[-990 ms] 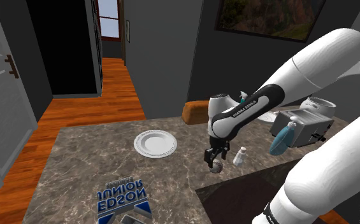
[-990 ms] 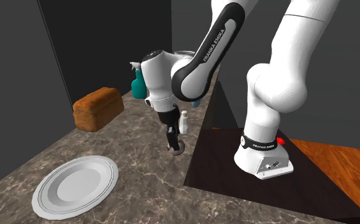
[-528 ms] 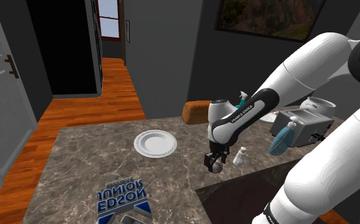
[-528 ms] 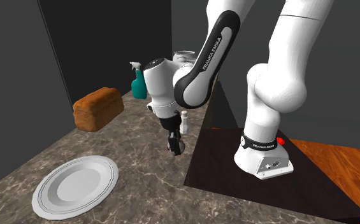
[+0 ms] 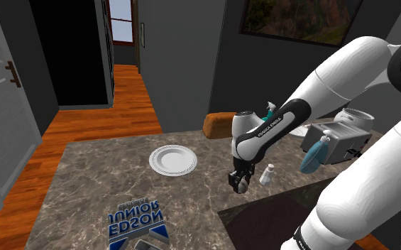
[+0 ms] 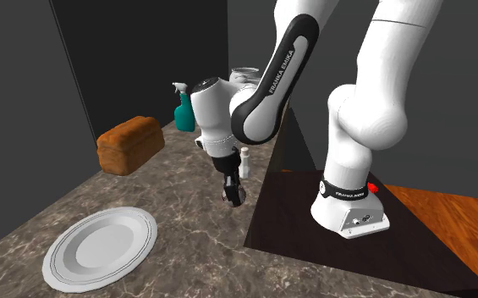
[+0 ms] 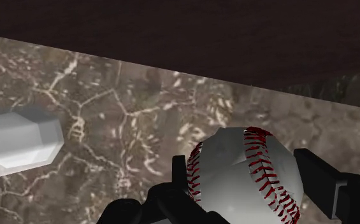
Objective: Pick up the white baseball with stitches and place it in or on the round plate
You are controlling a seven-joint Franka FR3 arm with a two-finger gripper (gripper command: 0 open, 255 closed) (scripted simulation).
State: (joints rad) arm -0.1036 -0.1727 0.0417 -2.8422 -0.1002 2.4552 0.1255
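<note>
The white baseball [image 7: 245,168] with red stitches lies on the dark marble counter [image 5: 92,185], close to the stand's edge. My black gripper [image 7: 243,175] is down over it, and both fingers press against the ball's sides, shut on it. From the shoulder view the gripper [image 5: 238,183] is low at the counter with the ball [image 5: 242,187] a grey spot between its tips. The second exterior view has the same gripper [image 6: 233,195] and ball [image 6: 238,198]. The round white plate [image 5: 172,160] [image 6: 101,247] lies apart from the gripper, toward the shoulder view's left.
A small white bottle [image 5: 267,174] [image 6: 244,162] [image 7: 19,140] stands right beside the gripper. A brown bread loaf [image 5: 216,125] [image 6: 130,144], a teal spray bottle [image 6: 184,108] and a toaster [image 5: 337,138] sit at the back. A lettered box [image 5: 136,224] lies near the front edge.
The hand sank a little onto the ball, then the fingers closed from wide apart onto the baseball. The ball and plate have not shifted.
</note>
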